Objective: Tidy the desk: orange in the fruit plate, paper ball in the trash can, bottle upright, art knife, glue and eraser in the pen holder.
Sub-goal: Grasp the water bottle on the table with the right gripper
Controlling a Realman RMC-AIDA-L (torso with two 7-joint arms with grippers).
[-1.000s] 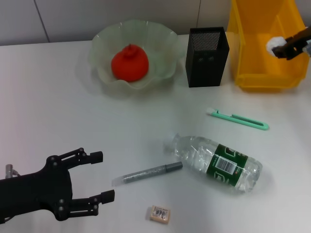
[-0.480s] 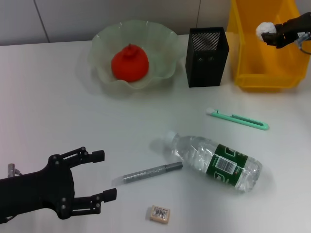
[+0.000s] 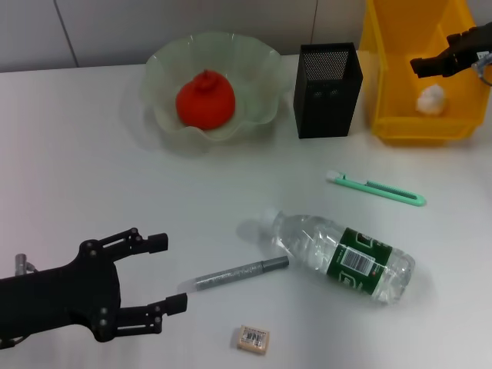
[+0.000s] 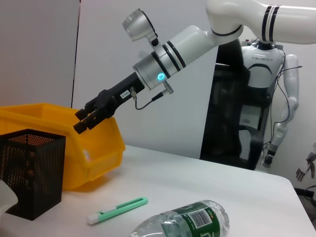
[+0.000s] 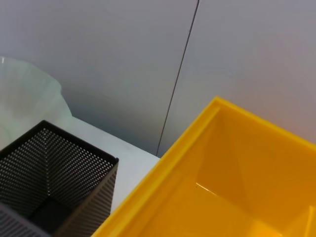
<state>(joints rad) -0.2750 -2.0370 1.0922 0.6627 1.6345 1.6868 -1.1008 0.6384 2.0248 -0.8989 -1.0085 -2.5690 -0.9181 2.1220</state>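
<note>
While the right gripper (image 3: 421, 66) hangs over the trash can (image 3: 392, 123), its fingers look partly open and empty.
Below it the paper ball (image 3: 431, 98) lies inside the yellow bin. Beside the bin stands the pen holder (image 3: 327, 90), then the fruit plate (image 3: 261, 69) holding the orange (image 3: 205, 98). Nearer, the bottle (image 3: 344, 256) lies on its side by the eraser (image 3: 253, 339). Left gripper (image 3: 165, 274) rests spread wide, holding nothing.

A robotics lab: humanoid robot (image 4: 269, 74) standing behind white table (image 4: 237, 182).
</note>
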